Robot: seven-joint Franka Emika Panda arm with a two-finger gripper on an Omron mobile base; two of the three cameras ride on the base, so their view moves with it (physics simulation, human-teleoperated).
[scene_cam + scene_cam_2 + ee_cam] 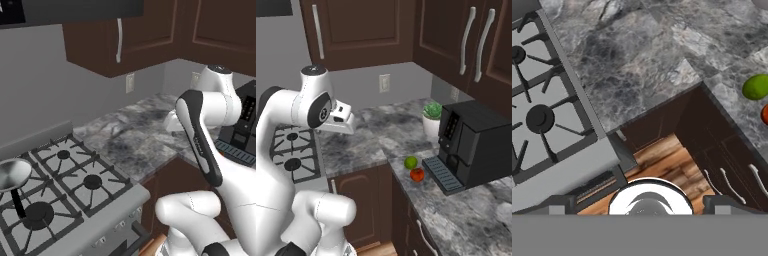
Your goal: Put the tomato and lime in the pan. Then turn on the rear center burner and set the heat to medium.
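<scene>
Round green lime (411, 162) touching red tomato (417, 174) on counter (466, 210); claw (640, 202) jaws apart, nothing held.

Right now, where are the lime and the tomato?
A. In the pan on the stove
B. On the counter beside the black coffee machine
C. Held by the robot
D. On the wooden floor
B: the lime and tomato sit side by side on the counter by the coffee machine, far from the pan on the stove.

Shiny metal pan (14, 173), black iron grates (75, 180), mottled grey stone counter (381, 135).
</scene>
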